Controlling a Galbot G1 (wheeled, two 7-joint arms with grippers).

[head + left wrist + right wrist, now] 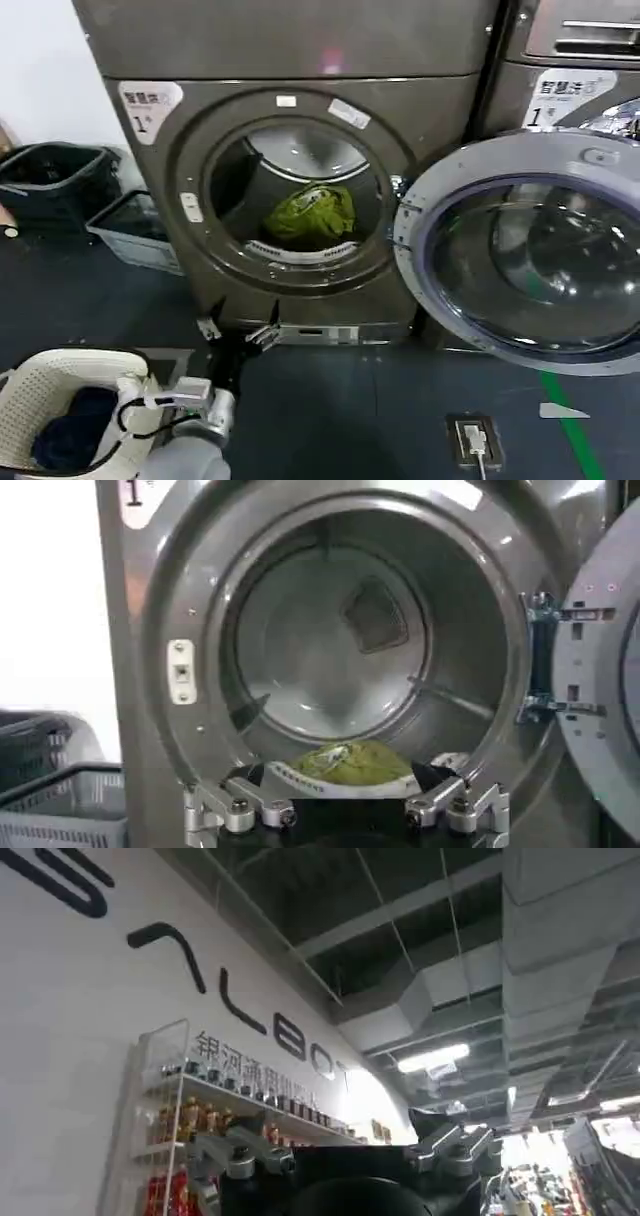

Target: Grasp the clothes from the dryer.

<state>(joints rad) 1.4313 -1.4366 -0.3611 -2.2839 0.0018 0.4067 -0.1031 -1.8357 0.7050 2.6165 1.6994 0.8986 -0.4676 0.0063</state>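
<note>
Head view: dryer (290,190) door (520,250) swung wide; clothes (312,215) seen low in drum (yellow-green bundle). Left gripper (238,335) held before dryer base.

Left wrist view: left gripper (345,815) spread open, clothes (350,762) beyond it, untouched.

Right wrist view: right gripper (345,1158) spread open, pointed at ceiling.

Dryer (290,190) door (525,250) open at 3 o'clock; clothes (312,216) low in drum; left gripper (232,338) below porthole.

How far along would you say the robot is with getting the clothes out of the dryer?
Done: the dryer door is swung wide open. In hand: the left gripper, fingers spread, faces the drum mouth from outside, lined up with the clothes. Left: reaching in, closing on the yellow-green bundle and pulling it out. The right gripper points up at the ceiling, idle.
</note>
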